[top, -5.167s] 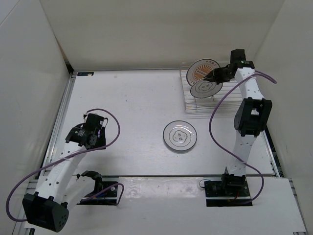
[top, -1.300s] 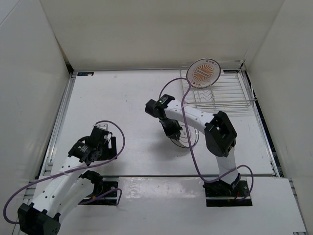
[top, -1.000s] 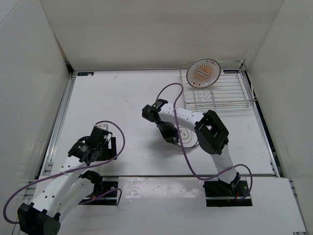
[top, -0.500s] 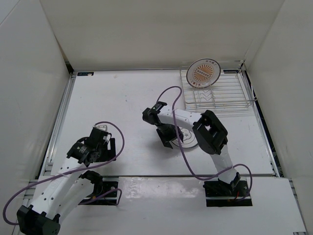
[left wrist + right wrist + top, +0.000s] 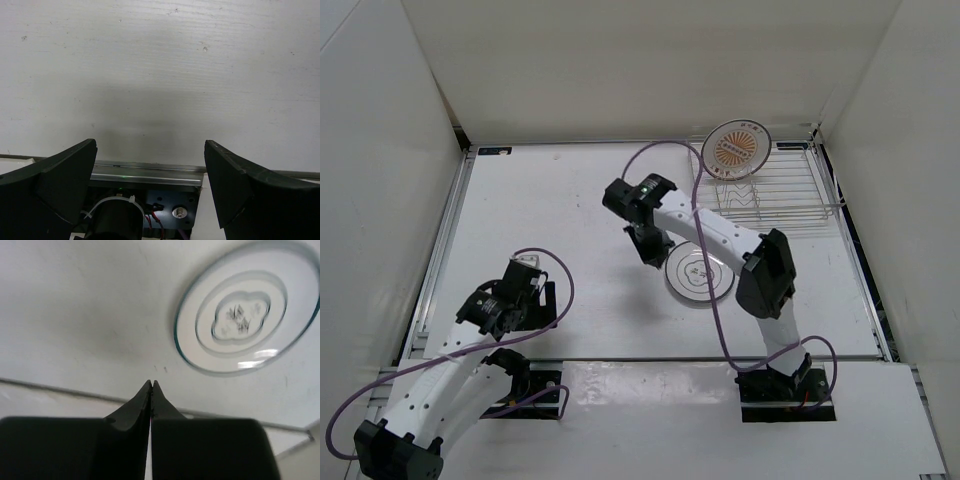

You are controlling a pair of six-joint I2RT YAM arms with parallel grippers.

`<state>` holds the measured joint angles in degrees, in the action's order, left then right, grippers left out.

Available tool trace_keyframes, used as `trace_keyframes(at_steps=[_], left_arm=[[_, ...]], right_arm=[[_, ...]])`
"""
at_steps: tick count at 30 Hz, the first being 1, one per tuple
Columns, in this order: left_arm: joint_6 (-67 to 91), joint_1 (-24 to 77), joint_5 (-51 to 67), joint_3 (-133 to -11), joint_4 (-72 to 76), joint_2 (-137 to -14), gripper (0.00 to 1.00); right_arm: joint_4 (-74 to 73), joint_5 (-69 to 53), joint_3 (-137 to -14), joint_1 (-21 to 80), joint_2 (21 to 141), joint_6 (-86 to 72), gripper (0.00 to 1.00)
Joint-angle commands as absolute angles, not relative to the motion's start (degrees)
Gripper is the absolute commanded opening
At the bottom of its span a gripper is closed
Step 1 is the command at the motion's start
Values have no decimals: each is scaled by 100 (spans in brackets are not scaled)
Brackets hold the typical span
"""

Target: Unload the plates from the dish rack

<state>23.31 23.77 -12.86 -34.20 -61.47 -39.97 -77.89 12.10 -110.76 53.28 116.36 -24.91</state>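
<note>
From the top camera, the round plate with the orange sunburst centre (image 5: pixel 736 148) is standing on edge at the far left corner of the rectangular dish rack of thin silvery wire rods (image 5: pixel 782 195). It is facing the near side, with its rim line running left to right. A white round plate with a thin dark flower-outline ring (image 5: pixel 700 275) is lying flat on the white table (image 5: pixel 560 200), in front of the rack and apart from it. Whether another plate is lying beneath it I cannot tell. The right claw (image 5: pixel 648 248) is hanging just left of this flat plate, clear of it, so the sunburst plate is sitting off to the claw's far right. The right arm (image 5: pixel 720 235) is reaching much nearer to the rack, while the left arm (image 5: pixel 450 370) is sitting folded at the near left, well apart from it.

In the left wrist view, the left claw (image 5: pixel 150 145) is standing wide open, its dark fingers (image 5: pixel 65 175) flanking bare table and holding nothing. No plate or rack is showing here.

In the right wrist view, the right claw's fingertips (image 5: pixel 142 396) are pressing together, shut and gripping nothing. The flower-ring plate is lying up and to the right of them, not touching. As I judge it, the coming reach is calling for this claw to open, swing toward the rack and come down over the upright rim, jaws straddling the plate's thickness.
</note>
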Motion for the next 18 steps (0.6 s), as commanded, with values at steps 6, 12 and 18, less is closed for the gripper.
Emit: trace_keyframes(at_steps=[6, 12, 18], left_arm=[[2241, 2400, -1635, -3718, -6187, -3999, 100], [2399, 2391, -1749, -3753, -6337, -4078, 100], [2531, 2382, -1819, -3893, -6241, -4421, 100]], right_arm=[[-8409, 1162, -13031, 3870, 11533, -3470, 84], [-4694, -948, -10373, 1664, 9827, -5298, 87], [-4580, -1678, -12134, 704, 11203, -5676, 80]])
